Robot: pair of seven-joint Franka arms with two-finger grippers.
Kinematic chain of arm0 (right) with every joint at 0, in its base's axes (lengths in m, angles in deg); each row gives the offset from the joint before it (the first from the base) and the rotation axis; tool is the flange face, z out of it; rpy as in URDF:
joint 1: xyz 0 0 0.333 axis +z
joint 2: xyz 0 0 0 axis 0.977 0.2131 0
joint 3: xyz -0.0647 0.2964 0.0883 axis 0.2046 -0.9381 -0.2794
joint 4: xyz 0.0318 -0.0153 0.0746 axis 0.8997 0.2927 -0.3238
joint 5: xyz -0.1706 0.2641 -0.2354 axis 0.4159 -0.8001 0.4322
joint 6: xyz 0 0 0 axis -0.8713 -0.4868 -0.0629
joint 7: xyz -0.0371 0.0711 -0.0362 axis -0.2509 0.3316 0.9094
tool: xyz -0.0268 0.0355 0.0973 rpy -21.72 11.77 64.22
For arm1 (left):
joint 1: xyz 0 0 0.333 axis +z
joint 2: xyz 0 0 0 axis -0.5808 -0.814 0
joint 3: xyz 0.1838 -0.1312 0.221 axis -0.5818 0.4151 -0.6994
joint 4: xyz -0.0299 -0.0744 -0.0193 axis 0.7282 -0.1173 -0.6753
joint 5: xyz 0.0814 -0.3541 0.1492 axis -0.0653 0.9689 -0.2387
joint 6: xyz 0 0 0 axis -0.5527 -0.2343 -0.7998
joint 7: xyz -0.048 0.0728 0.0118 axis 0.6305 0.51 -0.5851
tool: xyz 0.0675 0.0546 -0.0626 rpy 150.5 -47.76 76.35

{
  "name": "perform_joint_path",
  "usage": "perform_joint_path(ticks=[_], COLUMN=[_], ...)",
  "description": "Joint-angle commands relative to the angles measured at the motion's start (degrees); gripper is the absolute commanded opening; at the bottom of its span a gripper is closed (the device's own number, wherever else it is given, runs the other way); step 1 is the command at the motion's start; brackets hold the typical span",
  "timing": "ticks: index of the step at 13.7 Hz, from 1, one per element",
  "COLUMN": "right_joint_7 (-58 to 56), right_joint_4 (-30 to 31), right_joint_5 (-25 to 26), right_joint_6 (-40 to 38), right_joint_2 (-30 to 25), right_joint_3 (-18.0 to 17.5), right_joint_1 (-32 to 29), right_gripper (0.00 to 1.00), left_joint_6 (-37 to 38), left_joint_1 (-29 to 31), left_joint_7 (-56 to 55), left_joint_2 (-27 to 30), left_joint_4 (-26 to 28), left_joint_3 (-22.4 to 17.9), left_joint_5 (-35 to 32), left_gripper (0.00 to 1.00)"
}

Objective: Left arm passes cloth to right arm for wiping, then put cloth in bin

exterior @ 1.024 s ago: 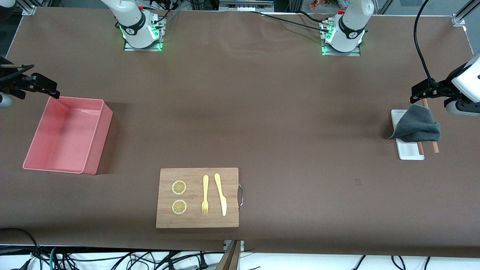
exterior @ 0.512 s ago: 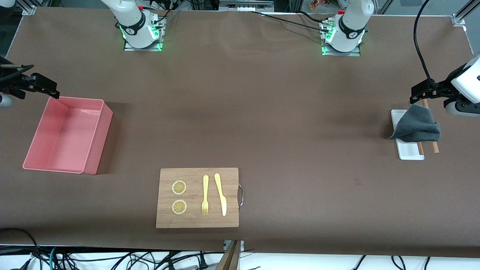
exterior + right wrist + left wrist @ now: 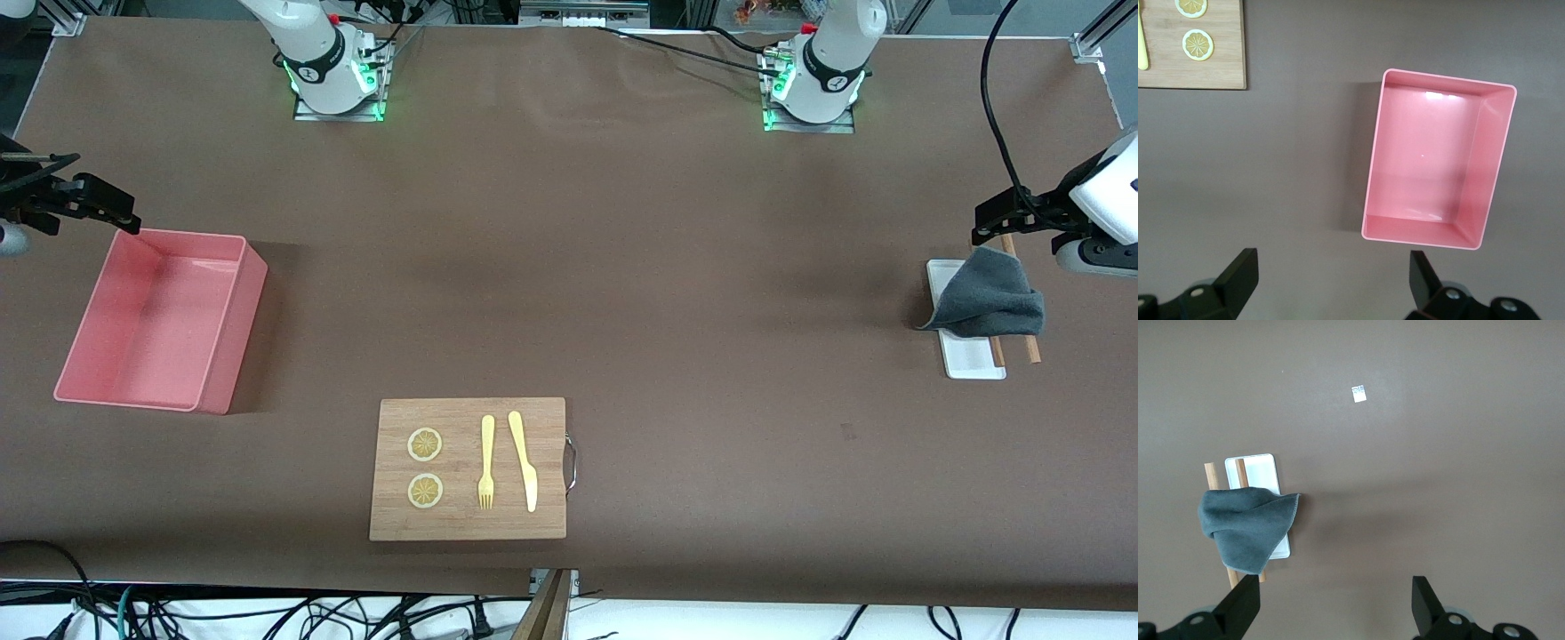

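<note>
The dark grey cloth (image 3: 991, 302) lies crumpled on a narrow white tray (image 3: 973, 363) at the left arm's end of the table; it also shows in the left wrist view (image 3: 1245, 527). My left gripper (image 3: 981, 222) hangs open and empty in the air, over the table right beside the cloth; its own view shows the jaws wide apart (image 3: 1335, 587). My right gripper (image 3: 124, 213) is open and empty, up over the table by the pink bin (image 3: 222, 356). The bin is empty in the right wrist view (image 3: 1371, 180), beside the gripper (image 3: 1331, 260).
Two wooden sticks (image 3: 1031, 349) lie under the cloth by the tray. A wooden board (image 3: 471, 524) with two lemon slices, a yellow fork and a yellow knife lies near the front camera. A small white tag (image 3: 1359, 393) lies on the brown table.
</note>
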Motion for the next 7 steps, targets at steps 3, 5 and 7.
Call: perform_joint_path(ticks=[3, 5, 7], right_joint_7=[0.31, 0.31, 0.23], right_joint_4=[-2.16, -2.24, -2.24], right_joint_5=[-0.35, -0.26, -0.18], right_joint_6=[-0.40, -0.40, -0.57], right_joint_2=[1.13, 1.21, 1.13], right_joint_3=[-0.20, -0.20, -0.20], right_joint_1=[-0.08, -0.08, -0.08], right_gripper=[1.00, 1.00, 1.00], left_joint_6=[1.50, 2.38, 2.56], left_joint_1=[0.32, 0.23, 0.49], left_joint_7=[0.06, 0.06, 0.15], left_joint_2=[-1.05, -1.14, -1.31], left_joint_4=[-2.60, -2.87, -2.87], left_joint_3=[0.03, 0.03, -0.05], left_joint_5=[1.38, 1.11, 0.94], left_gripper=[1.00, 1.00, 1.00])
